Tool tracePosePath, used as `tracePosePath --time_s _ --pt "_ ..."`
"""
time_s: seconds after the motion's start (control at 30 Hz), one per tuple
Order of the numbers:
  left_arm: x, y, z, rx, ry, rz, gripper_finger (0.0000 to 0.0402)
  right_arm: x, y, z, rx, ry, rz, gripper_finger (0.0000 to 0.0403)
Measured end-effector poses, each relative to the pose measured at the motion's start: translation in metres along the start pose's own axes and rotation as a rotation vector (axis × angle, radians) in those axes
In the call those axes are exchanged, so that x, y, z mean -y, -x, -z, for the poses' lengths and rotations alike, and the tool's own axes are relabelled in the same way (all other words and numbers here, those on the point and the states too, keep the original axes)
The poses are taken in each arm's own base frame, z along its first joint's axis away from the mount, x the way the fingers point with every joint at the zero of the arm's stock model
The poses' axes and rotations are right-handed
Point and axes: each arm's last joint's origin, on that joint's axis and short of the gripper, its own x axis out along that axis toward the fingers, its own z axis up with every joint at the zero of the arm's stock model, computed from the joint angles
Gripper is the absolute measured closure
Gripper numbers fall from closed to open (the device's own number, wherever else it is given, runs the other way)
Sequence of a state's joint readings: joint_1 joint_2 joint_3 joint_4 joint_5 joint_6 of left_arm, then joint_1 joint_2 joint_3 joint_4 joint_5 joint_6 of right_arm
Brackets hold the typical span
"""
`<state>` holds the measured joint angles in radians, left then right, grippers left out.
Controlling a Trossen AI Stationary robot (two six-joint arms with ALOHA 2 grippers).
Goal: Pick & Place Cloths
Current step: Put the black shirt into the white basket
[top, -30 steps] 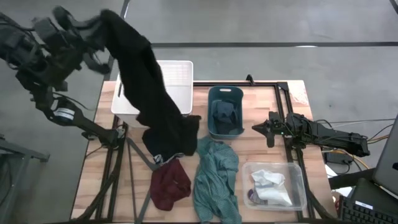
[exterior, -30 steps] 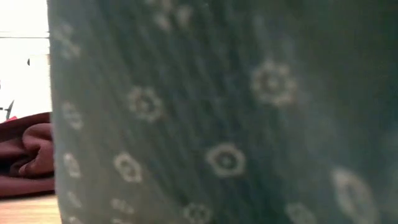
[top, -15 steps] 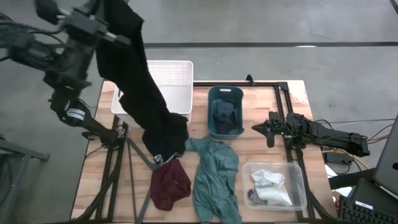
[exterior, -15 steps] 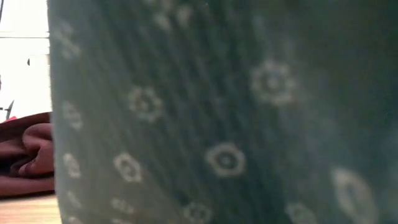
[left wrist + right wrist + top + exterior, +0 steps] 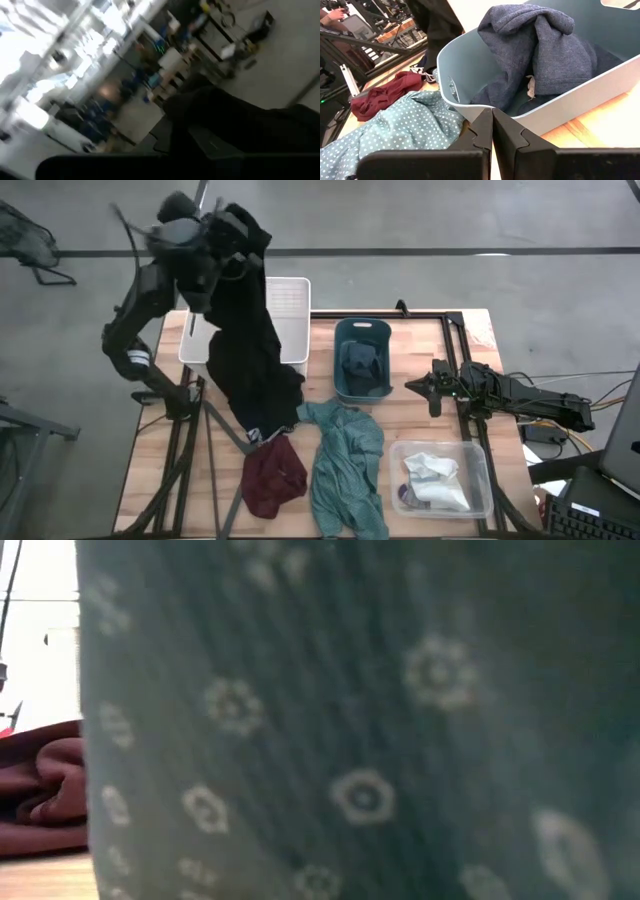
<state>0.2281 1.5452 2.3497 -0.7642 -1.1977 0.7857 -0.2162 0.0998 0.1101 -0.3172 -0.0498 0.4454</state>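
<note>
The black garment (image 5: 245, 340) is carried high by the left gripper (image 5: 222, 235), closed on its top, its tail trailing to the table beside the white bin (image 5: 285, 305). Lowering into that bin is judged next. Since a second ago it has been swung rightward. The right gripper (image 5: 492, 125) waits closed, empty

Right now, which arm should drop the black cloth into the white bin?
Left, probably. Its tool holds the black cloth lifted, hanging right over the white bin. The right tool rests shut beside the teal bin, farther from the white one.
</note>
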Motion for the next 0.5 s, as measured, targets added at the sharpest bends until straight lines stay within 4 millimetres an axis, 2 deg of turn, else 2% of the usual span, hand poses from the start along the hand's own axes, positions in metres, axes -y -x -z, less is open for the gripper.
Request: tracePosePath --time_s 0.2,0.3,0.5 --pt "0.029 -0.008 0.03 -0.128 0.132 0.243 0.0375 0.0 0.0 0.0 0.0 0.0 0.0 0.0394" --pt "0.053 -0.011 0.041 -0.235 0.164 0.345 0.0375 0.0 0.0 0.0 0.0 0.0 0.0 0.0394" --pt "0.11 -0.016 0.066 -0.427 0.067 0.654 0.0374 0.0 0.0 0.0 0.0 0.0 0.0 0.0394"
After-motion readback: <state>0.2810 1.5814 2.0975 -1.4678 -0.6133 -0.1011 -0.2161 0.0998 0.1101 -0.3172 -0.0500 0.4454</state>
